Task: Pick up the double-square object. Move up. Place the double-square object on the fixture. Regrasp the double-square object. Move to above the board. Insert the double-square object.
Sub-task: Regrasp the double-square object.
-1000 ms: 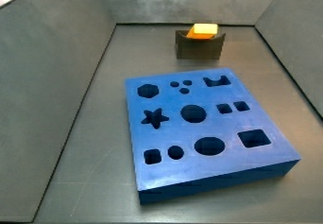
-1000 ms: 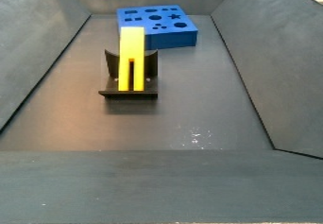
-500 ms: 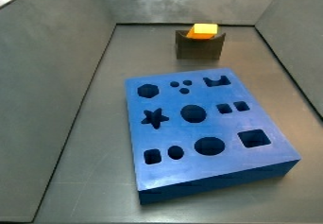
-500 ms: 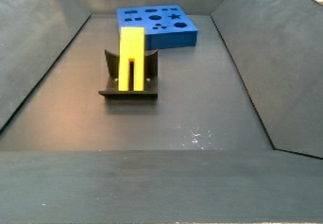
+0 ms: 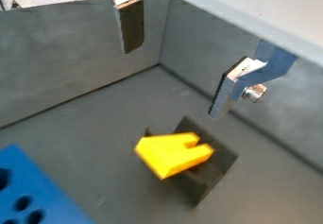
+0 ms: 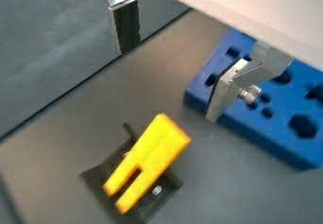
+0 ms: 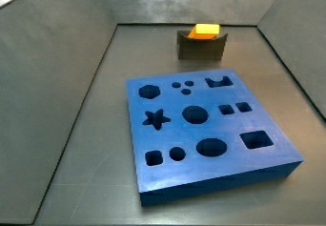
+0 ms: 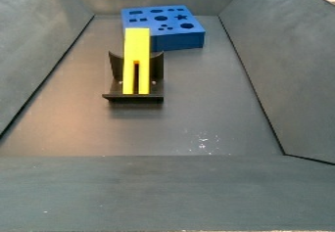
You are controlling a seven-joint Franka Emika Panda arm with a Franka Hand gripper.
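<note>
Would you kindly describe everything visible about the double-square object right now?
The double-square object is a bright yellow, plastic-looking bar split lengthwise into two parallel prongs joined at one end. It rests in the dark fixture, leaning tilted with its joined end raised. Only the fixture touches it. The gripper hangs open above it in both wrist views, fingers apart and clear of it. The blue board lies apart.

The dark grey floor of the walled bin carries two things. The fixture stands on its base plate near the middle in a side view. The blue board lies flat on the floor, well apart from the fixture. The gripper hangs above the floor with its silver fingers spread wide, touching nothing.
</note>
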